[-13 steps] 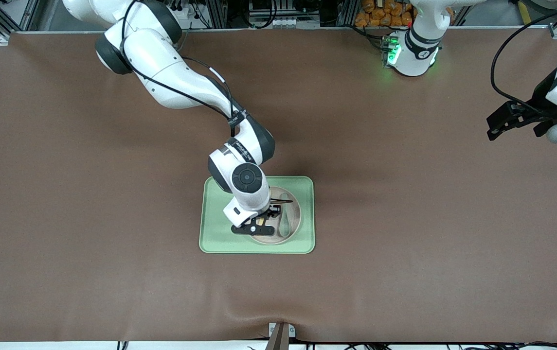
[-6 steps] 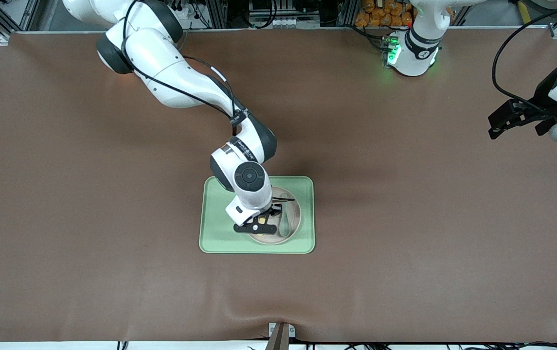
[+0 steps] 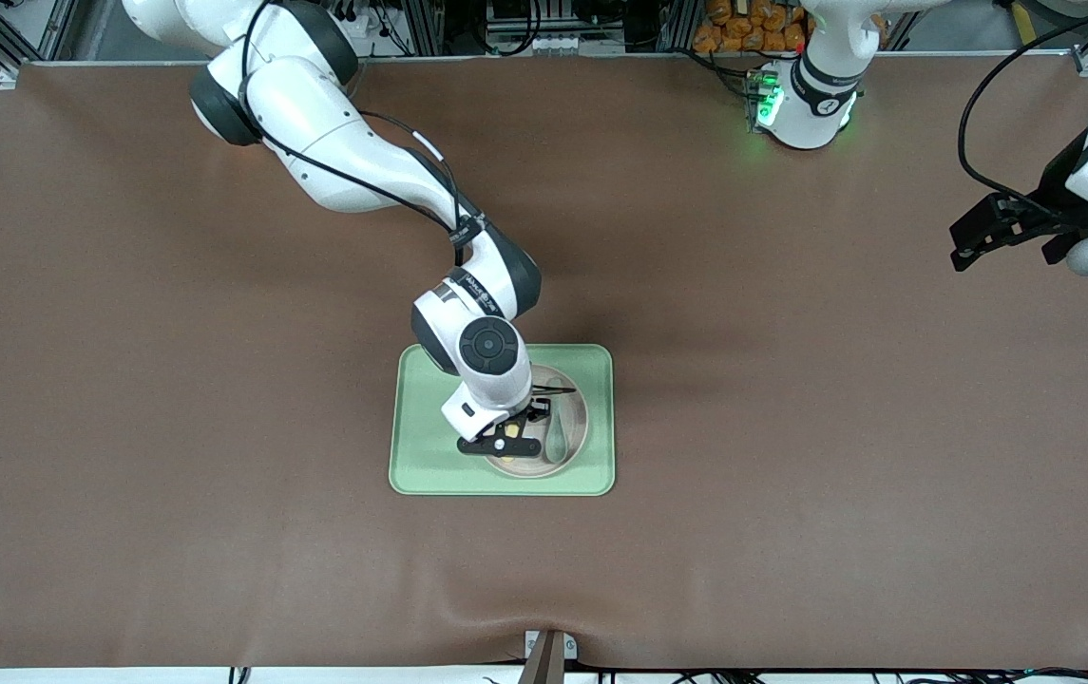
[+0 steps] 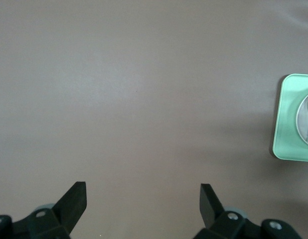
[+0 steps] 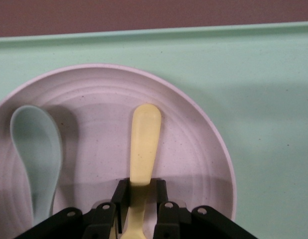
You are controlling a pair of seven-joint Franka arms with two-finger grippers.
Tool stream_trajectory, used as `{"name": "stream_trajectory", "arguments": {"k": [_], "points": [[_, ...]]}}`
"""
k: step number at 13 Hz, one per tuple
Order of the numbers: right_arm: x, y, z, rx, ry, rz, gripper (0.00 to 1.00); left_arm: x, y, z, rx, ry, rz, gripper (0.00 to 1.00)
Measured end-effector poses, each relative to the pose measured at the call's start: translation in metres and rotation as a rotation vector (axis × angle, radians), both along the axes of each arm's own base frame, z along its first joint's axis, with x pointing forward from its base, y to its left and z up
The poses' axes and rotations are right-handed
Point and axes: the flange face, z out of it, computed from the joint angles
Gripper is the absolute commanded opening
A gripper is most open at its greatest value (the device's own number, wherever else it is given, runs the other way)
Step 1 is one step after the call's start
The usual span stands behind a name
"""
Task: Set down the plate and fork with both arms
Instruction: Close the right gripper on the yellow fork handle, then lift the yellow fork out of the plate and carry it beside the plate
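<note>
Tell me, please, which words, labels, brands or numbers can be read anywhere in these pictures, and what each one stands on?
Band on the right arm's wrist: print, too small to read.
Left arm's base: a dark round mark, not legible.
Plate, fork, spoon, tray: no text.

No text or label can be read.

You're looking at two glossy white arms with black joint caps; above the right claw (image 3: 504,446) sits a round black cap, a thin black cable trailing up. The left claw (image 3: 966,249) is matte black, its base glowing green.
</note>
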Motion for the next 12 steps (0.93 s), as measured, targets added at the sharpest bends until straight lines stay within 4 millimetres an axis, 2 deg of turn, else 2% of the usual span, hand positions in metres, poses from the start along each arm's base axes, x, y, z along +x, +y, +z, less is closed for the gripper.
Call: {"name": "stream_trajectory", "arguments": {"k": [6, 9, 12], "points": [[0.004, 0.0, 0.005, 0.008, -0.009, -0.004, 0.0, 0.0, -0.003, 0.0, 0.0, 0.0, -0.006, 1.0], [0.011, -0.004, 0.02, 0.041, -0.002, -0.033, 0.0, 0.0, -0.003, 0.0, 0.0, 0.001, -0.006, 1.0], [0.034, -0.028, 0.046, 0.121, 0.012, -0.092, 0.0, -0.001, -0.003, -0.002, 0.001, 0.005, -0.006, 1.0]]}}
